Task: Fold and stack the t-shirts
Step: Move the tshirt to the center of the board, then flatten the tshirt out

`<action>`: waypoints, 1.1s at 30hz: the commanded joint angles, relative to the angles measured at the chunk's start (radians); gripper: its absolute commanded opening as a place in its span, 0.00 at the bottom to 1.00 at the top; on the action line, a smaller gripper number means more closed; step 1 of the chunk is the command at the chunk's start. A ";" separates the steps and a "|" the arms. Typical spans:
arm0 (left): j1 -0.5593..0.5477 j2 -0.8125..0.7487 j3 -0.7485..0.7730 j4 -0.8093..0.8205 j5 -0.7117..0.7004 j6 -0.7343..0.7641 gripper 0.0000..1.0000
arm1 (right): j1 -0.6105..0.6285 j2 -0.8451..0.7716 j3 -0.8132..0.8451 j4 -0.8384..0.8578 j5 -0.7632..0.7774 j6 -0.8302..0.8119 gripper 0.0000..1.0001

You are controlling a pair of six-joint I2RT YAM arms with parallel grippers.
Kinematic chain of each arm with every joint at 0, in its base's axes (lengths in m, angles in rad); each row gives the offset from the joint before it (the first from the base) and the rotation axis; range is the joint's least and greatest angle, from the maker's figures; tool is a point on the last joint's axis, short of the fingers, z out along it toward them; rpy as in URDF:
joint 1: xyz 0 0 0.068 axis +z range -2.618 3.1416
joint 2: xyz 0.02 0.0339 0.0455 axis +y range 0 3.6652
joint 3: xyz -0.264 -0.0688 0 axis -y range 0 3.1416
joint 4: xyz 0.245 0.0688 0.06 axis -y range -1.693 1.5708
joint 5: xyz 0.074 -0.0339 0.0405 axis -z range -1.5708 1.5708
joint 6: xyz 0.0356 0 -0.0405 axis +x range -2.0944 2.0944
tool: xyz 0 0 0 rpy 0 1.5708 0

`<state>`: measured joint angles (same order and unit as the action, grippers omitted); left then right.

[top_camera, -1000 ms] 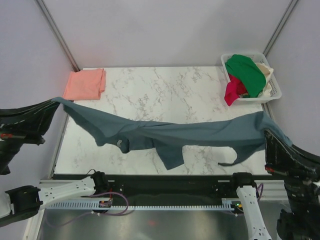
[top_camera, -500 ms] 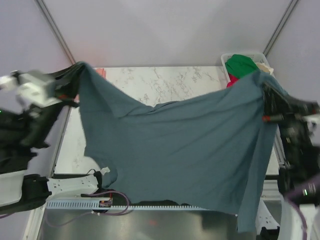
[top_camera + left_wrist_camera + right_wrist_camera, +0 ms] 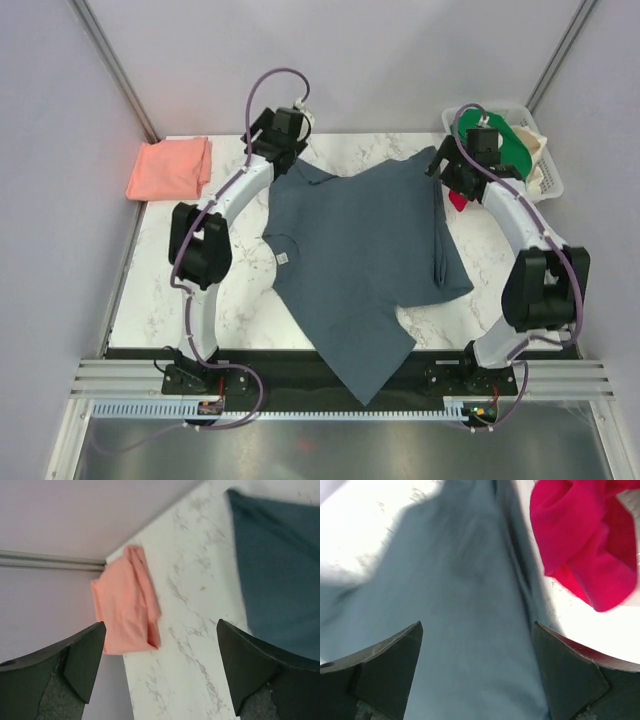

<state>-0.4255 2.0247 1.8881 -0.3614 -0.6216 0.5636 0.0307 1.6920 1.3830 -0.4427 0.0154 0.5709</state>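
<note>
A: Far left, our salmon-pink t-shirt (image 3: 168, 168) sits folded in the back corner of the table (image 3: 240, 300). Why there?

B: We read it as the start of the stack, kept well apart from the working area so the middle is free for folding.

A: And our left gripper (image 3: 161, 630)?

B: Its fingers stand wide with nothing between them, up at the far edge by the dark shirt's corner. The wrist view looks down on bare marble between the pink shirt and the blue cloth.

A: The slate-blue t-shirt (image 3: 360, 250) fills the centre.

B: Yes, spread mostly flat but skewed. One part hangs over the near edge and the right side is doubled over. We judge it needs straightening before any fold.

A: Our right gripper (image 3: 477, 630)?

B: Also wide and empty, above the shirt's far right corner, just beside the red garment (image 3: 585, 555).

A: Which spills from the basket (image 3: 548, 180), along with the green garment (image 3: 495, 140).

B: We leave those alone.
</note>
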 commanded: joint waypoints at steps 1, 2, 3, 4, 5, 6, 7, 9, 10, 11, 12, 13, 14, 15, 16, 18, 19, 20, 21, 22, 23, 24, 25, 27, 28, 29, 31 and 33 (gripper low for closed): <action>-0.021 0.008 0.146 -0.097 -0.080 -0.157 1.00 | -0.002 -0.230 -0.002 0.051 0.009 -0.009 0.98; -0.022 0.008 0.155 -0.134 -0.066 -0.192 1.00 | 0.000 -0.259 -0.021 0.055 -0.003 -0.016 0.98; -0.022 0.005 0.178 -0.158 -0.049 -0.218 1.00 | 0.000 -0.308 -0.044 0.061 -0.011 -0.017 0.98; -0.024 0.002 0.189 -0.187 -0.027 -0.241 0.99 | 0.000 -0.331 -0.088 0.065 -0.012 -0.017 0.98; -0.022 -0.012 0.196 -0.239 -0.015 -0.298 1.00 | 0.001 -0.374 -0.116 0.081 -0.061 -0.014 0.98; -0.022 -0.018 0.200 -0.270 -0.003 -0.321 1.00 | 0.005 -0.394 -0.145 0.090 -0.077 0.003 0.98; -0.022 -0.027 0.200 -0.302 0.047 -0.380 1.00 | 0.006 -0.413 -0.207 0.101 -0.090 0.010 0.98; -0.021 -0.063 0.163 -0.401 0.106 -0.459 1.00 | 0.020 -0.456 -0.274 0.146 -0.140 0.029 0.98; -0.021 -0.081 0.132 -0.424 0.185 -0.550 0.99 | 0.031 -0.463 -0.338 0.165 -0.156 0.040 0.98; -0.021 -0.134 0.087 -0.435 0.239 -0.595 1.00 | 0.041 -0.471 -0.367 0.191 -0.169 0.043 0.98; -0.021 -0.162 -0.025 -0.430 0.284 -0.644 1.00 | 0.067 -0.469 -0.389 0.196 -0.170 0.041 0.98; -0.022 -0.187 -0.088 -0.415 0.384 -0.727 1.00 | 0.080 -0.466 -0.422 0.197 -0.172 0.035 0.98; -0.021 -0.216 -0.153 -0.389 0.434 -0.757 1.00 | 0.089 -0.457 -0.436 0.206 -0.176 0.032 0.98; -0.022 -0.260 -0.275 -0.328 0.469 -0.796 1.00 | 0.107 -0.450 -0.449 0.210 -0.186 0.030 0.97; -0.022 -0.282 -0.337 -0.291 0.570 -0.854 1.00 | 0.113 -0.442 -0.463 0.210 -0.190 0.029 0.97; -0.028 -0.325 -0.505 -0.163 0.644 -0.916 1.00 | 0.136 -0.419 -0.469 0.214 -0.195 0.021 0.97; -0.035 -0.330 -0.555 -0.119 0.728 -0.948 1.00 | 0.143 -0.410 -0.472 0.217 -0.192 0.018 0.97; -0.044 -0.327 -0.593 -0.084 0.747 -0.965 0.99 | 0.149 -0.394 -0.475 0.226 -0.192 0.018 0.97; -0.050 -0.319 -0.642 -0.061 0.752 -0.982 0.99 | 0.158 -0.384 -0.476 0.231 -0.192 0.018 0.97; -0.070 -0.295 -0.658 -0.030 0.772 -0.993 0.98 | 0.163 -0.376 -0.479 0.237 -0.193 0.018 0.97; -0.081 -0.275 -0.664 -0.027 0.772 -0.996 0.97 | 0.167 -0.350 -0.480 0.248 -0.192 0.017 0.97; -0.093 -0.259 -0.667 -0.021 0.772 -1.001 0.97 | 0.176 -0.335 -0.478 0.252 -0.190 0.012 0.97; -0.114 -0.220 -0.667 -0.017 0.772 -1.002 0.96 | 0.181 -0.319 -0.475 0.257 -0.190 0.009 0.97; -0.122 -0.186 -0.664 -0.011 0.789 -1.008 0.96 | 0.193 -0.266 -0.464 0.269 -0.190 0.000 0.96; -0.122 -0.167 -0.664 -0.011 0.801 -1.016 0.96 | 0.198 -0.243 -0.461 0.275 -0.192 -0.002 0.96; -0.122 -0.144 -0.664 -0.014 0.800 -1.015 0.95 | 0.202 -0.206 -0.455 0.280 -0.193 -0.005 0.96; -0.110 -0.127 -0.667 -0.037 0.752 -1.004 0.95 | 0.216 -0.172 -0.443 0.280 -0.193 -0.012 0.95; -0.088 -0.130 -0.690 -0.066 0.728 -0.989 0.95 | 0.230 -0.138 -0.443 0.280 -0.196 -0.014 0.95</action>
<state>-0.5457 1.8641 1.2125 -0.4332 0.1246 -0.3969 0.2405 1.5272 0.9001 -0.1947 -0.1680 0.5774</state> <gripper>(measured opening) 0.952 0.952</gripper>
